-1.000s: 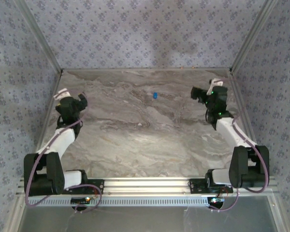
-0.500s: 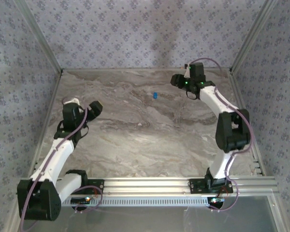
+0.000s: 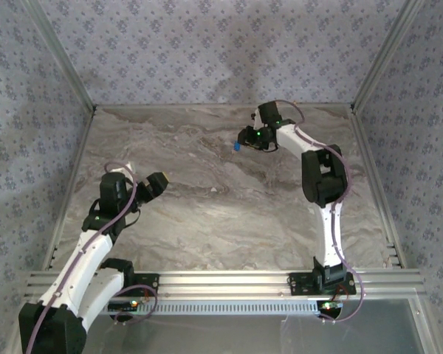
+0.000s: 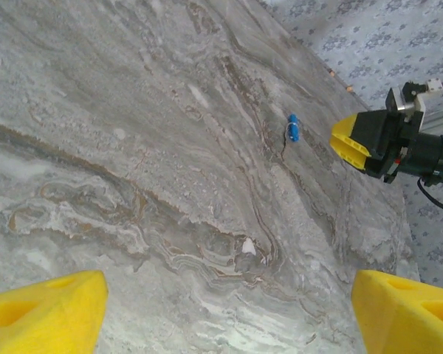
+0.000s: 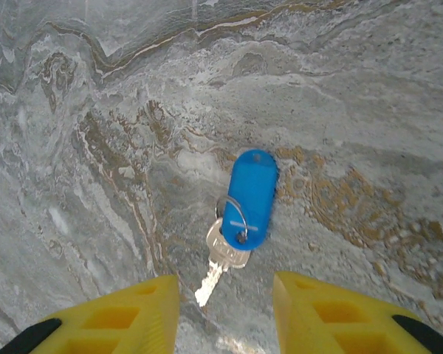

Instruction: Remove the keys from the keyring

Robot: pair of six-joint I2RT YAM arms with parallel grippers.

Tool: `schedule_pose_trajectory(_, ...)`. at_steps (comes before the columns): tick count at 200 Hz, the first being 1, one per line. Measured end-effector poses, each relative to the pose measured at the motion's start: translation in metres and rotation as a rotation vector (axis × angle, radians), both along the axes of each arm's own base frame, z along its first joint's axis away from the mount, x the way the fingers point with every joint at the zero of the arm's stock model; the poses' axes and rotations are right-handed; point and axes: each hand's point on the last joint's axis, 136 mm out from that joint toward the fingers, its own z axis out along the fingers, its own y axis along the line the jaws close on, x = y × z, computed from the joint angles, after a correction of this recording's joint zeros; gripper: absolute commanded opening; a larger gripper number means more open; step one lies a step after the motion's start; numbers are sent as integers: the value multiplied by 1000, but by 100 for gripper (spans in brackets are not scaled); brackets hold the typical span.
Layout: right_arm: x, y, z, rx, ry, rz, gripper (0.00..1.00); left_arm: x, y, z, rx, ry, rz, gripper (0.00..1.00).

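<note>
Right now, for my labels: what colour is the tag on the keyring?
The tag is bright blue; right wrist view shows it best.

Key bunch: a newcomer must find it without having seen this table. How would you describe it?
On the grey marbled table, look toward the far edge, mid-width, just ahead of the yellow jaws of the right arm. The key bunch lies there: a bright-blue oval tag and a silver key on one small ring. Its blue is unlike anything nearby.

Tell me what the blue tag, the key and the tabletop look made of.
The blue tag: likely plastic, smooth, soft sheen. The key: metal, silvery and bright, toothed edge. The tabletop: marble-look, grey-brown veining; stone or printed laminate, cannot tell.
</note>
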Motion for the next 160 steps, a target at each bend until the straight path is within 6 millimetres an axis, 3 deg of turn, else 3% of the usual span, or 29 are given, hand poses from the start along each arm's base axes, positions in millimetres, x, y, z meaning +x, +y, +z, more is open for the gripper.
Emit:
schedule_pose_trajectory(52, 15, 7, -11, 10, 12, 10, 35, -4, -2, -10, -16, 38, 2, 86)
schedule_pose_trajectory(129, 16, 24, -28, 14, 51, 42, 38, -7, -2, -17, -26, 61, 11, 86)
schedule_pose_trajectory(160, 15, 30, -29, 11, 53, 58, 30, -8, -1, -18, -29, 64, 13, 86)
